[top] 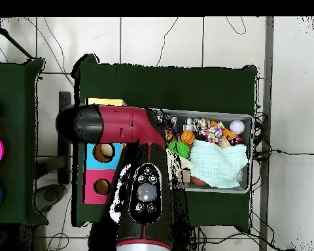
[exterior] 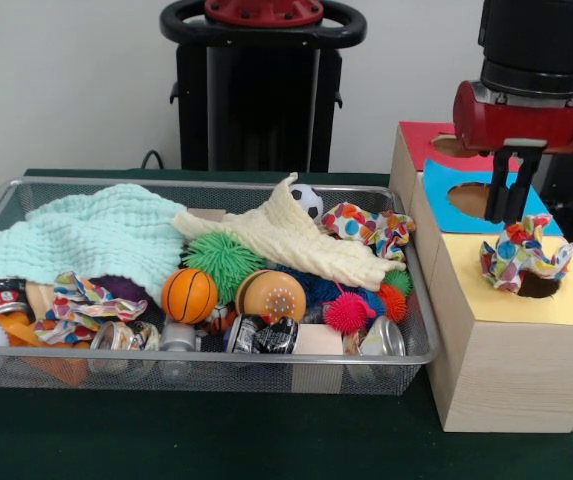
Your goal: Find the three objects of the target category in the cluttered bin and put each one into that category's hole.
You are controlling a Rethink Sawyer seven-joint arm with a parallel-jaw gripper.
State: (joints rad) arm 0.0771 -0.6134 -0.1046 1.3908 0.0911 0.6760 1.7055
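On the green table, a wire mesh bin (exterior: 6, 215) holds a mint knitted cloth (exterior: 86, 240), cream knitted cloth (exterior: 286, 240), orange mini basketball (exterior: 188, 295), green spiky ball (exterior: 224, 258), metal cans (exterior: 256, 335) and one polka-dot fabric scrunchie (exterior: 371, 228) at its 2 o'clock corner. At 3 o'clock of the bin, a wooden sorting box (exterior: 511, 370) with red, blue and yellow tops. Second polka-dot scrunchie (exterior: 524, 255) sits on the yellow hole's rim, directly at 6 o'clock of the gripper (exterior: 506, 205). Black fingers narrow, empty, just above it. Overhead view: arm covers the yellow hole; bin contents partly hidden.
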